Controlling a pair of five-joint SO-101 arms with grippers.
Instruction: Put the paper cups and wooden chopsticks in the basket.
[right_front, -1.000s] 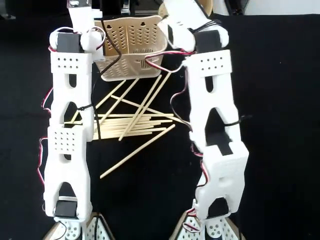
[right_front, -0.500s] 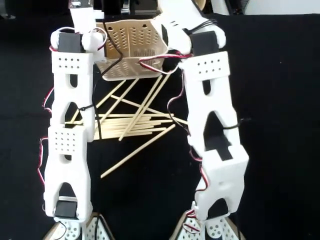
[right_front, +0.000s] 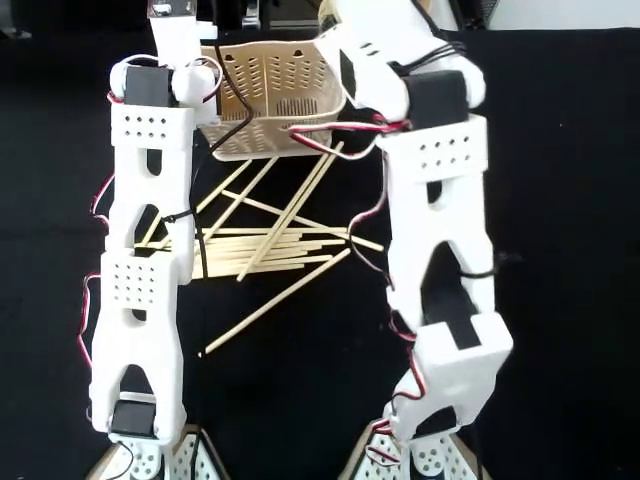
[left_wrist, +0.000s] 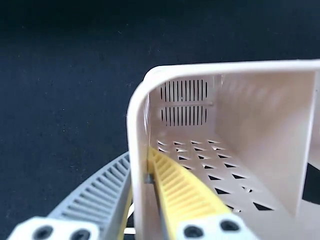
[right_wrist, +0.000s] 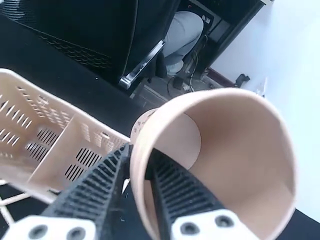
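The beige slotted basket (right_front: 270, 95) stands at the table's far middle. My left gripper (left_wrist: 140, 156) is shut on its corner wall (left_wrist: 260, 115), with the grey finger outside and the yellow finger (left_wrist: 175, 185) inside. My right gripper (right_wrist: 137, 152) is shut on the rim of a tan paper cup (right_wrist: 235, 150), held tilted in the air just beyond the basket (right_wrist: 50, 145) near its far right corner. Several wooden chopsticks (right_front: 265, 250) lie scattered between the left arm (right_front: 150, 200) and the right arm (right_front: 440, 200), some reaching under the basket's near edge.
A black cloth (right_front: 560, 250) covers the table, with open room on the right side. Both arm bases (right_front: 150, 455) sit at the near edge. Dark furniture (right_wrist: 145, 60) stands past the table's far edge.
Both arms have swung a little to the right. The basket has shifted right with the left gripper. The right arm has also risen a little with the cup.
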